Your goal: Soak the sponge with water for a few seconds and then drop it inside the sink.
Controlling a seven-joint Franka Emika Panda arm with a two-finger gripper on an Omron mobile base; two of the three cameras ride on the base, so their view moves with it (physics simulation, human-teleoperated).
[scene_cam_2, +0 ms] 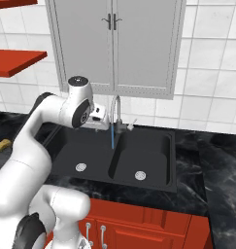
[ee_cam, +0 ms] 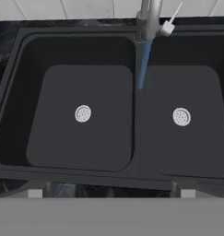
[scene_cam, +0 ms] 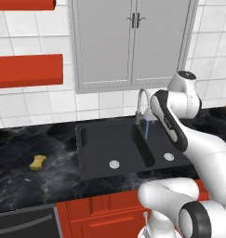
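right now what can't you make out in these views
- Gripper: in the left base view the arm's own links cover it; the hand view shows just its two tips, apart.
- Sponge: in the right base view the arm and the left edge cut it off; too small to tell wet or dry.
- Sink: in the left base view the arm hides its right basin's far side.
- Faucet: top cropped in the hand view.

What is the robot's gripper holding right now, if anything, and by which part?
Nothing is held. The small yellow-tan sponge lies on the dark marble counter, left of the black double-basin sink, away from the arm.
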